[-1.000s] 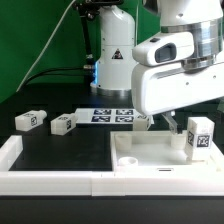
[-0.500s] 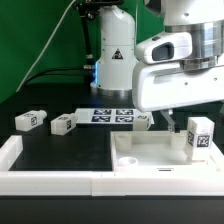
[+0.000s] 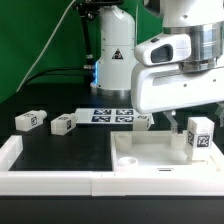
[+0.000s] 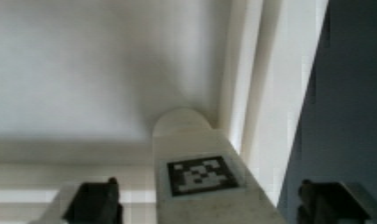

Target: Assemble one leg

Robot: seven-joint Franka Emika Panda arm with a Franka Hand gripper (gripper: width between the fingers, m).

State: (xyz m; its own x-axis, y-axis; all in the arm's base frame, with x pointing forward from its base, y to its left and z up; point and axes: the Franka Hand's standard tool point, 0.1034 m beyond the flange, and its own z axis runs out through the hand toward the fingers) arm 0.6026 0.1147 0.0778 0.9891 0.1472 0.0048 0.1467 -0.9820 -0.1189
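Observation:
A leg (image 3: 198, 137), a white block with a tag on its face, stands upright at the right edge of the large flat white square piece (image 3: 150, 158). My gripper (image 3: 186, 120) hangs just over it. In the wrist view the leg (image 4: 204, 168) lies between the two dark fingers (image 4: 100, 200), with a gap on each side. The gripper (image 4: 211, 205) is open and holds nothing. Three more legs lie on the black mat: one (image 3: 29, 119) at the exterior view's left, one (image 3: 63, 124) beside it, and one (image 3: 140, 121) behind the square piece.
The marker board (image 3: 110, 114) lies at the back of the mat by the arm's base (image 3: 113, 60). A white raised border (image 3: 40, 183) runs along the front and left of the black mat.

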